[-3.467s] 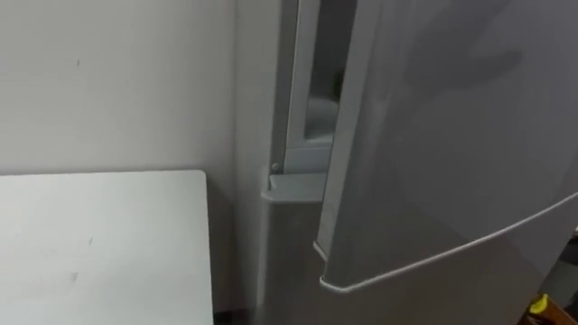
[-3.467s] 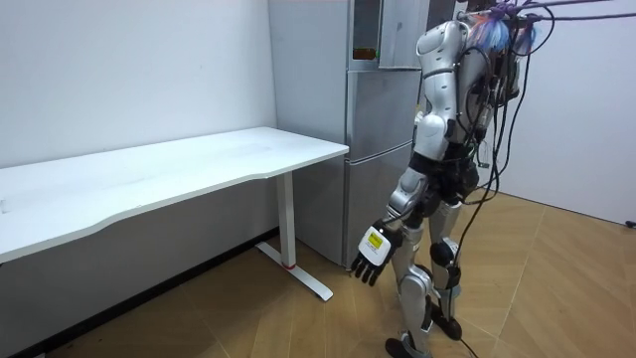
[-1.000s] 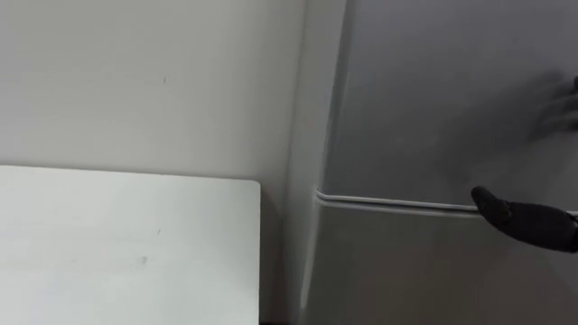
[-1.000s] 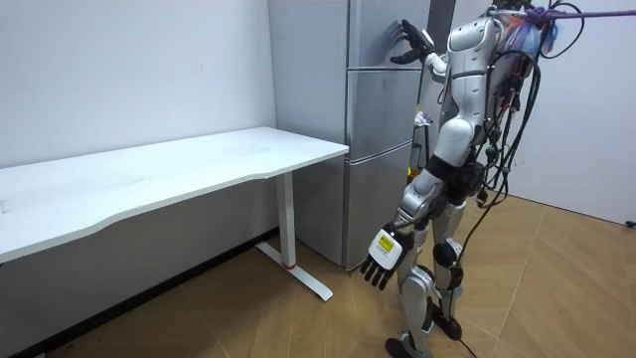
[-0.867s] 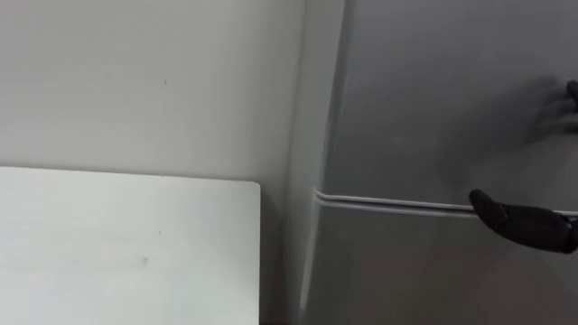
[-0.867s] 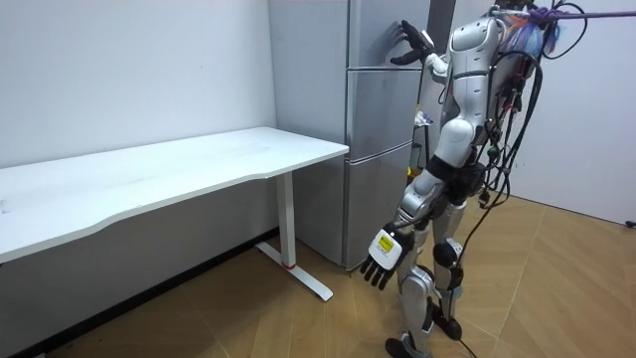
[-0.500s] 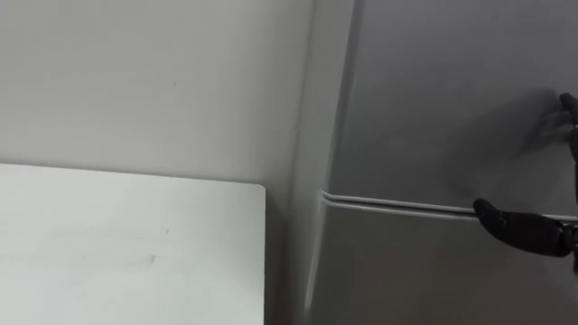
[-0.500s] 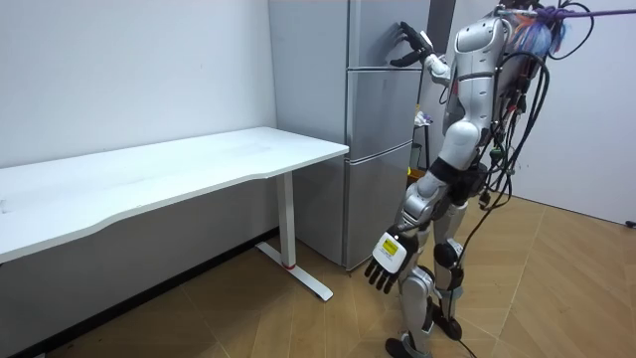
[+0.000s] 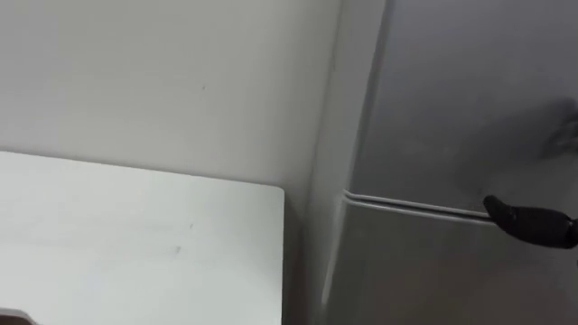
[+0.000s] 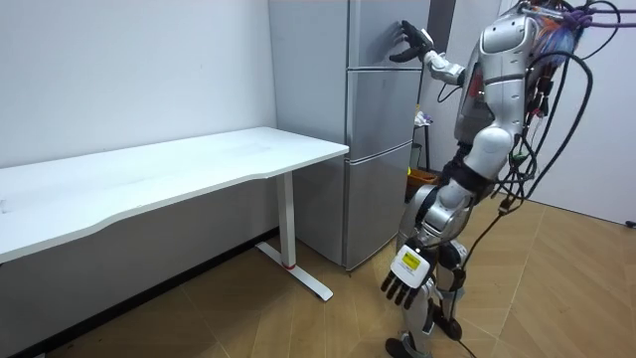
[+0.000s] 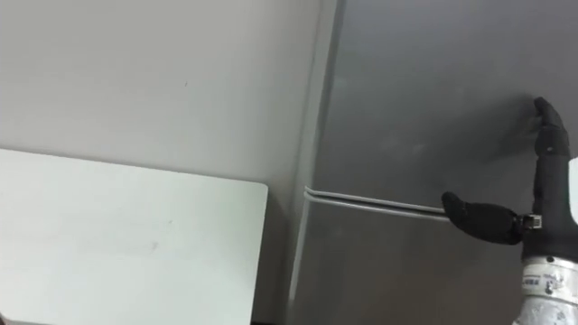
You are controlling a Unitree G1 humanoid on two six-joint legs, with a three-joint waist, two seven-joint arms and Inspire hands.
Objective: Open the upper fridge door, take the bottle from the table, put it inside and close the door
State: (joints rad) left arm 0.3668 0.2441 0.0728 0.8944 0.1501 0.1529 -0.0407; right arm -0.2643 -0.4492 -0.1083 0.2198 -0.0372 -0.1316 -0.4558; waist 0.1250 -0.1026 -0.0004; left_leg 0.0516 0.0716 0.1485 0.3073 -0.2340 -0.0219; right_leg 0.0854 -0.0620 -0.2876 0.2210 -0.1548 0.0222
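The grey fridge's upper door [image 11: 424, 90] is closed, and a thin seam separates it from the lower door [image 11: 388, 271]. My right hand [image 11: 483, 219] rests on the upper door near its right side. Its fingers [image 11: 549, 135] point straight up against the panel and the thumb is spread out to the left: open, holding nothing. In the room view this right hand [image 10: 409, 42] reaches up to the fridge [image 10: 383, 119] at head height. My left hand [image 10: 405, 278] hangs low by my legs, fingers relaxed and empty.
A white desk [image 9: 135, 244] stands to the left of the fridge against the pale wall, its right edge close to the fridge's side. In the room view the desk [image 10: 179, 164] runs toward that view's left over a wooden floor [image 10: 298, 318].
The upper door, open 3.5 s ago, is now closed. My right hand stays on it while my body has leaned back toward the room view's right, and the left hand has shifted sideways.
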